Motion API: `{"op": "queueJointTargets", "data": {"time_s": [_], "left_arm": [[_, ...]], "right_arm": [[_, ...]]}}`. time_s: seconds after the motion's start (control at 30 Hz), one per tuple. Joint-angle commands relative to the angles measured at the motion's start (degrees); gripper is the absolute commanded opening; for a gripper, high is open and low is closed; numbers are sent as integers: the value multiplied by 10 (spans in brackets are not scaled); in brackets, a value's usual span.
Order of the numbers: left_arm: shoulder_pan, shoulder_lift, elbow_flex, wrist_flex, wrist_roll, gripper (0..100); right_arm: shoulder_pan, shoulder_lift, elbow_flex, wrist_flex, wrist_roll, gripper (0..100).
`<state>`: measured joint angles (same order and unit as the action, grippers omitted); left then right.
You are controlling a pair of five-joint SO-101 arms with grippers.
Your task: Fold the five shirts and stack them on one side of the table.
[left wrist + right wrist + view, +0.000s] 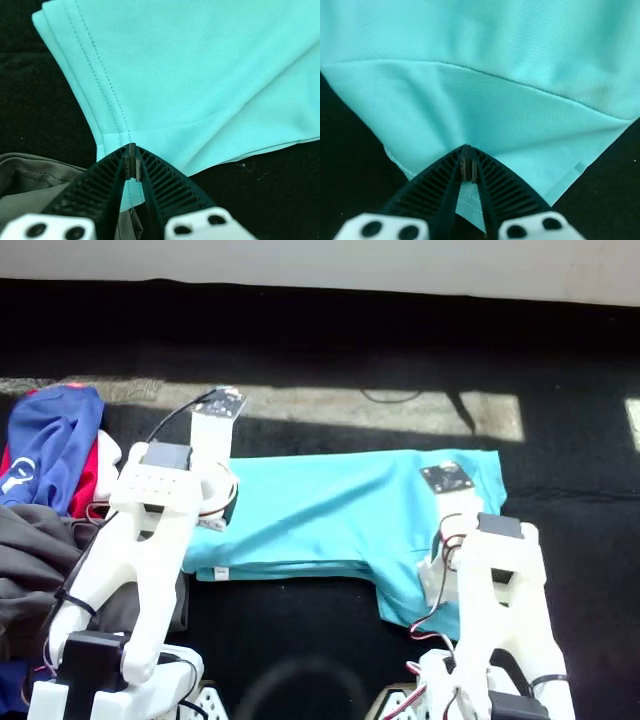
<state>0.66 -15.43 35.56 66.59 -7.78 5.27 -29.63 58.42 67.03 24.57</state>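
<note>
A turquoise shirt point(340, 515) lies partly folded across the middle of the black table. My left gripper point(131, 167) is shut on the turquoise shirt point(200, 85) at its stitched hem corner, at the shirt's left end in the high view. My right gripper point(467, 167) is shut on the turquoise shirt point(485, 90) at a folded edge near its lower right corner. In the high view the left arm point(160, 510) covers the shirt's left edge and the right arm point(490, 560) covers its right part.
A heap of other shirts lies at the table's left side: a blue one point(50, 445), a red one point(88, 480) and a grey one point(35, 560). Grey cloth point(35, 185) lies just beside the left gripper. The black table point(300, 640) is bare in front.
</note>
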Motion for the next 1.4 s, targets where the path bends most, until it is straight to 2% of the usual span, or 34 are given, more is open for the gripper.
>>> {"op": "queueJointTargets", "data": {"time_s": [0.0, 0.13, 0.23, 0.47, 0.67, 0.97, 1.2, 1.37], "left_arm": [[-1, -22, -22, -4, 0, 8], [4, -16, -5, -7, 0, 8], [4, -16, 2, -5, 0, 8], [2, -17, 5, -8, 0, 8], [3, -17, 5, -8, 0, 8], [0, -17, 5, -8, 0, 8], [0, -17, 5, -7, 0, 8], [0, -17, 5, -6, -1, 8]], "right_arm": [[60, -15, -27, -14, 8, 13], [111, -15, -76, -24, 12, 13], [111, -15, -95, -20, 41, 13], [100, -15, -131, 87, 40, 22], [131, -11, -127, 62, 42, 135], [131, -8, -111, 57, 44, 104], [131, -9, -19, -22, 45, 104], [131, -9, -9, -30, 45, 104]]}}
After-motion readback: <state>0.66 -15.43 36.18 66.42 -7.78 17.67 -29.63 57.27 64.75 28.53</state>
